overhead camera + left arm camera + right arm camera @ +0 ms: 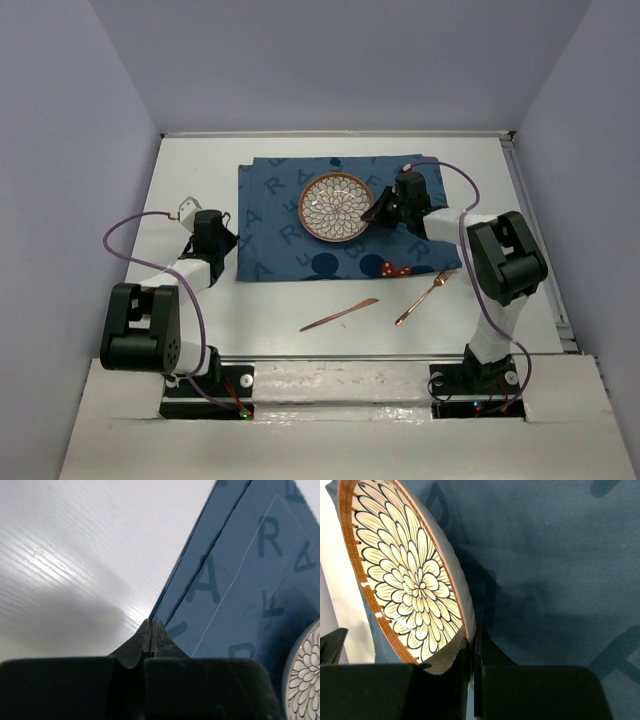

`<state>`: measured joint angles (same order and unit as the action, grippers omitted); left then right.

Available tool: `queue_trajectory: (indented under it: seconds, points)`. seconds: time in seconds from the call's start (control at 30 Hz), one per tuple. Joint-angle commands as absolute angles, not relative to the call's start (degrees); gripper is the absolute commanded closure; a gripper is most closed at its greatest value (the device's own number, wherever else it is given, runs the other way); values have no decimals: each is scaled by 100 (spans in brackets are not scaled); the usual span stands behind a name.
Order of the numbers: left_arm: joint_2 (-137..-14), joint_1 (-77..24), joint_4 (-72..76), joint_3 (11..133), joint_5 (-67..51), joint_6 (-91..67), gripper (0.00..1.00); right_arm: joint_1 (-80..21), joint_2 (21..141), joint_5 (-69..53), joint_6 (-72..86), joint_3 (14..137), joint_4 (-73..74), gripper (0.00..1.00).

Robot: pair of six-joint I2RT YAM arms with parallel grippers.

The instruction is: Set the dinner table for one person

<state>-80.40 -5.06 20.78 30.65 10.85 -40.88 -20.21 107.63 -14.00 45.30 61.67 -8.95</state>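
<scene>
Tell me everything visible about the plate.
The plate is round, seemingly glazed ceramic: a reddish-brown rim around a cream face covered in dark-outlined flower petals, white underneath. It sits face up over the blue letter-printed placemat, near its far edge. The right tool pinches its right rim; whether it's lifted is unclear.

Plate (336, 207) on placemat (270, 245); knife (340, 315), fork (425, 296) before it on dinner table (195, 175)

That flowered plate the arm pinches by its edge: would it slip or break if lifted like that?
The plate looks like glazed ceramic, so probably stiff, fairly heavy and breakable if dropped. The right gripper pinches only its rim, so it might slip or swing downward. The cloth placemat beneath would likely soften a small fall.
</scene>
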Motion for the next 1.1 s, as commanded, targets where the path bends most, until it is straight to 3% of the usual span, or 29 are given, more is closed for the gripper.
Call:
queue_trajectory:
  seconds: [0.0,0.13,0.27,0.37,0.47,0.57,0.63,0.83,0.93,1.07]
  points:
    - [-7734,-422,2294,3093,1258,-4148,100,-1986,10626,-1706,4887,6531,-1793,100]
    - [-7621,-422,2285,3138,1081,-4192,98,-1986,10696,-1661,4922,6521,-1749,97]
    - [-6945,-439,2215,3155,950,-4192,78,-1986,10732,-1617,4869,6522,-1591,67]
    - [-6461,-448,2092,3313,844,-4157,66,-1986,10574,-1433,4808,6408,-1495,56]
    - [-5995,-501,1829,3550,782,-3965,64,-1986,10328,-1283,4729,6276,-1416,43]
    - [-5354,-728,1723,3621,827,-3806,62,-1986,10029,-1126,4563,6162,-1188,41]
    - [-4994,-904,1618,3804,643,-3596,54,-1986,9592,-872,4335,6030,-890,40]
    - [-4387,-1221,1004,4332,-840,-2902,41,-1986,8001,-55,4060,4889,-81,41]
    - [-3966,-1248,651,4342,-1563,-2383,28,-1986,6893,218,4157,4019,675,43]
    - [-3412,-1624,176,4149,-1600,-1812,10,-1986,5366,482,4446,3394,2402,43]
